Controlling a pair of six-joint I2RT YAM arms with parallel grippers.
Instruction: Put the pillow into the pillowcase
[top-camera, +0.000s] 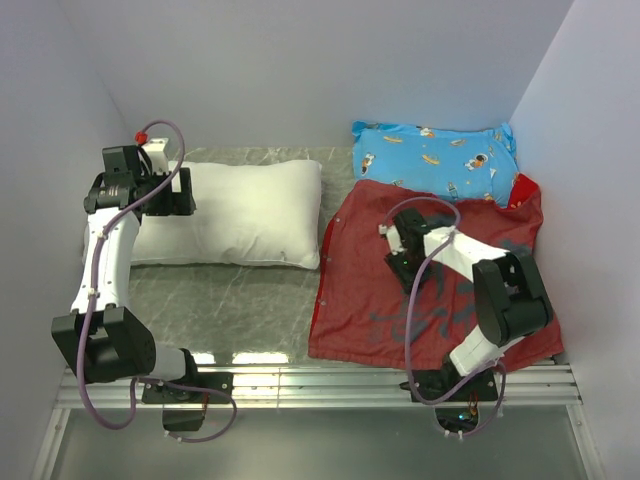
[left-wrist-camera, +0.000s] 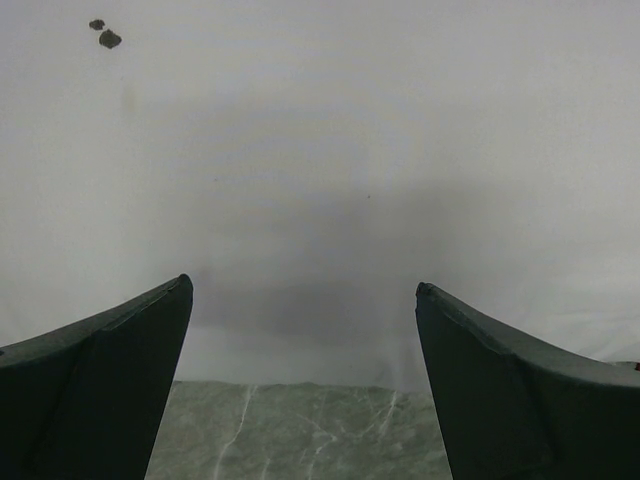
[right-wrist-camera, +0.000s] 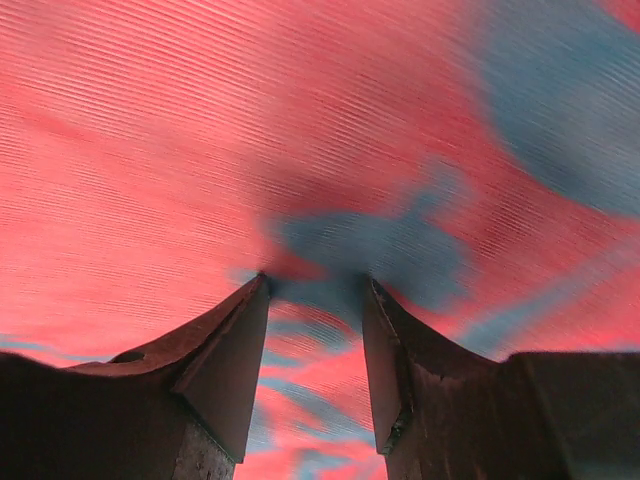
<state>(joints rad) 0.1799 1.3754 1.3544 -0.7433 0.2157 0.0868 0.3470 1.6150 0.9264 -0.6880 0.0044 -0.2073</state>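
While I am looking down through the top external camera, the white pillow (top-camera: 245, 210) is lying flat on the left half of the grey marble bench (top-camera: 230, 300), its long side running left to right. The red pillowcase (top-camera: 350, 300) is lying spread out on the right half, dull face with dark grey markings upward, just beside the pillow's right end. A blue cartoon-print pillow (top-camera: 440, 160) is sitting behind the pillowcase against the back wall, overlapping its far edge. The left pincer (top-camera: 183, 195) is sitting at the pillow's left end, and the right pincer (top-camera: 397, 250) is pointing down onto the upper middle of the pillowcase.

Through the left wrist camera, the left pincer (left-wrist-camera: 305, 290) is standing wide open and gripping nothing. The pillow (left-wrist-camera: 320, 150) is filling nearly the whole view beyond the fingers, with a strip of the bench (left-wrist-camera: 300, 430) showing beneath it.

Through the right wrist camera, the right pincer (right-wrist-camera: 315, 280) is standing only a little open, its tips right at the pillowcase (right-wrist-camera: 150, 150), on a grey marking. The cloth is running flat across the narrow gap, so I am reading it as holding nothing.
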